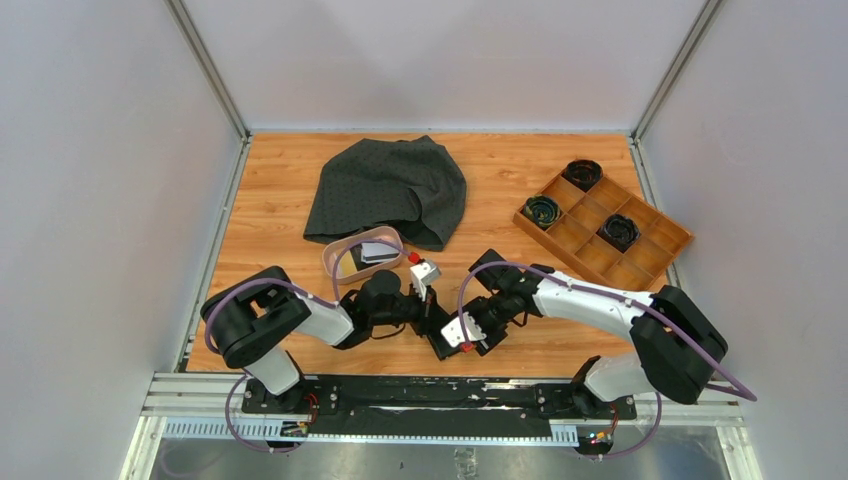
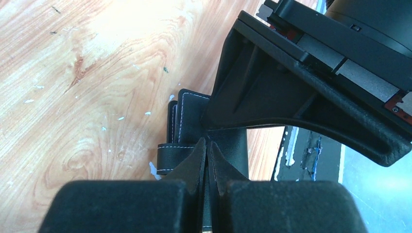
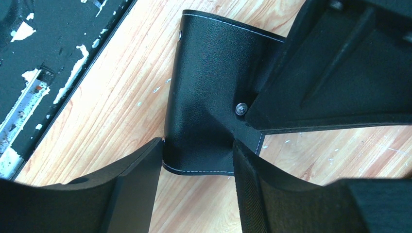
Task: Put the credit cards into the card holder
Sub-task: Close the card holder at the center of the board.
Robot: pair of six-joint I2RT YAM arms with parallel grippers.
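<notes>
1 holder (image 3: 204, 97), L gripper (image 2: 208, 143), R gripper (image 3: 198, 143)

The holder (image 3: 204, 87) is grained black with white edge stitching. The desk (image 1: 280, 190) is orange-brown woodgrain, flecked white. The dish (image 1: 335, 262) is pink, and the cards (image 1: 378, 250) in it are grey and dark. Behind the dish, the cloth (image 1: 390, 185) is charcoal with fine pale dots. The tray (image 1: 685, 238) is mid-brown wood. The left gripper (image 2: 208, 145) and right gripper (image 3: 197, 145) are matt black.

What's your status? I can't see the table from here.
Left gripper shut on card holder. Right gripper open astride it. Credit cards in pink dish. Nothing blocking.
</notes>
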